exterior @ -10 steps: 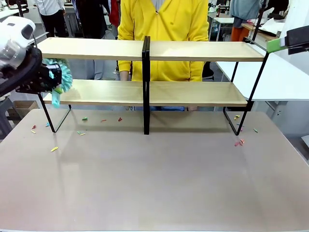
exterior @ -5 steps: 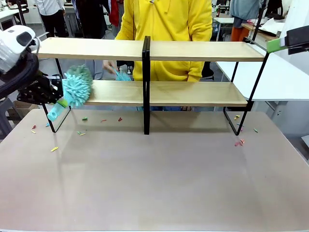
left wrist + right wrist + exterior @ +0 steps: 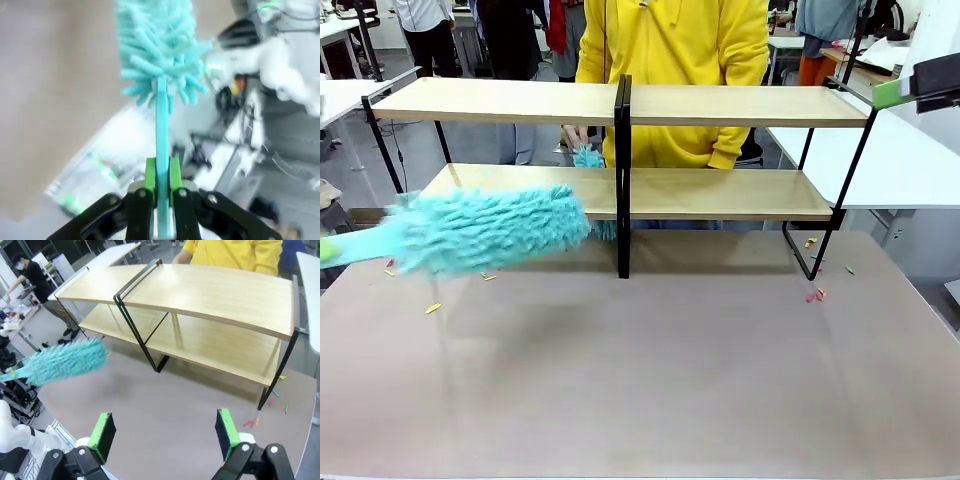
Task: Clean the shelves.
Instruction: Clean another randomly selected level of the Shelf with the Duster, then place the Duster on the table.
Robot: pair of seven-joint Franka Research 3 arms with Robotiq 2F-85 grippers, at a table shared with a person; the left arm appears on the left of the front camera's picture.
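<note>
Though its handle runs off the frame's left edge, one teal duster (image 3: 485,228) lies blurred at centre left, clamped in the left gripper (image 3: 161,186). Behind it, across the frame's middle, the shelves (image 3: 740,105) stand on a grey-brown table (image 3: 650,380) littered with scraps. The right gripper (image 3: 165,432) gapes wide, holding nothing.

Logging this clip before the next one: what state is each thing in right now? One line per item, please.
Left claw: shut on the duster handle.
Right claw: open, holding nothing, above the table.
Teal duster: held roughly level in front of the lower shelf's left half, blurred.
Shelves: upright, both boards bare.
Person's hand: holding a small teal duster at the lower shelf.
Paper scraps: scattered on the tabletop.
</note>
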